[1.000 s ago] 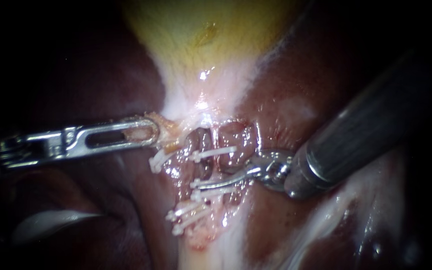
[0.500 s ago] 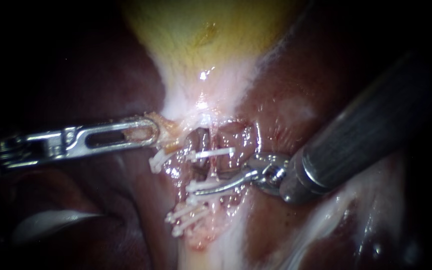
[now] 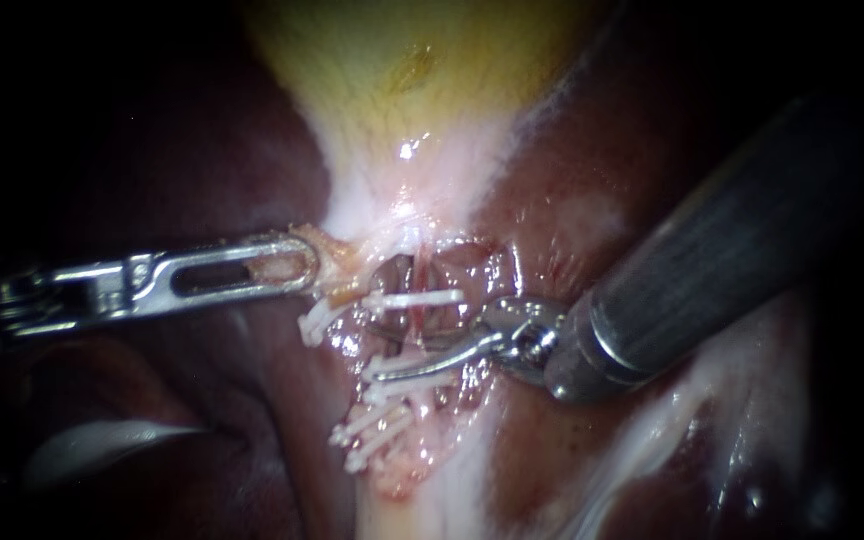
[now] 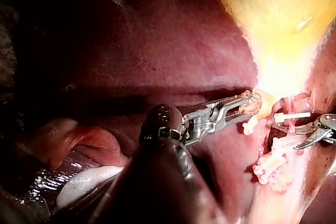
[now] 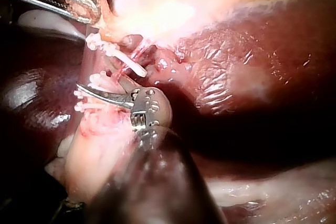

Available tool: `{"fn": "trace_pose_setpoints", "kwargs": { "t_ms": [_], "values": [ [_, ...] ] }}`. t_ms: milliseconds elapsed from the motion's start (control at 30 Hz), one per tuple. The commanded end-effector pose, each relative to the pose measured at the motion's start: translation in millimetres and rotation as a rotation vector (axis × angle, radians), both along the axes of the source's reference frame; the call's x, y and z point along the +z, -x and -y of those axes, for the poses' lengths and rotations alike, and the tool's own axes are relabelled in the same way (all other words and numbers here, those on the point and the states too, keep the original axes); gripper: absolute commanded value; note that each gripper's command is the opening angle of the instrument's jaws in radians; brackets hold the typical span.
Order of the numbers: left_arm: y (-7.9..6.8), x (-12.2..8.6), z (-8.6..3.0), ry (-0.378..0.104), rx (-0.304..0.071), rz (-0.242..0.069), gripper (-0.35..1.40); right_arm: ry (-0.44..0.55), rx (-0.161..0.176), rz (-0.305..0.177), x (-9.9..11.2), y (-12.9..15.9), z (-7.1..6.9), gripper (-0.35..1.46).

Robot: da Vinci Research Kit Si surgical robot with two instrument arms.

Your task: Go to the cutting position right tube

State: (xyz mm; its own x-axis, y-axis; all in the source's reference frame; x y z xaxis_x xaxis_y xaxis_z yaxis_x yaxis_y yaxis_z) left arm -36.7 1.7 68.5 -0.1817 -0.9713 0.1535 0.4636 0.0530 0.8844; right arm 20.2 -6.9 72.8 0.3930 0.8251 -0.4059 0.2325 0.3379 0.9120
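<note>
The right instrument (image 3: 380,368) has slid left, over the white clips (image 3: 414,298). Wet dark-red liver (image 3: 572,200) lies all around, with the yellow gallbladder (image 3: 402,70) above. The thin red tube (image 3: 420,315) runs up and down between clips. The right blades stand slightly apart beside it. The left instrument (image 3: 307,262) pinches a tissue flap (image 3: 337,262).

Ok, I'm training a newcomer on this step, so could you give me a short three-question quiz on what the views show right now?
1. True or false: the left instrument holds tissue at the neck of the gallbladder.
2. Where does the curved tip of the right instrument lie? A) on the gallbladder's yellow body; B) among the white clips; C) well away from all tissue.
3. Fill in: the dark red organ on either side of the gallbladder is the ____.

Key: 1 true; 2 B; 3 liver.
</note>
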Motion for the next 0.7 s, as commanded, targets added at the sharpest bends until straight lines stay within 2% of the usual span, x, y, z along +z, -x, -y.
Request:
{"fn": "trace_pose_setpoints", "kwargs": {
  "t_ms": [33, 400, 700],
  "values": [
    [0.0, 0.1, 0.1, -0.001, 0.001, -0.003, -0.35, -0.002, 0.003, -0.005, 0.0, -0.2, 0.0, 1.45],
    [0.1, 0.1, 0.1, -0.001, 0.001, -0.003, -0.35, -0.009, 0.020, -0.022, 0.2, -1.2, 0.0, 1.45],
    [0.0, 0.1, 0.1, -0.001, 0.001, -0.003, -0.35, -0.012, 0.016, -0.033, -0.5, -1.4, 0.4, 1.45]
  ]
}}
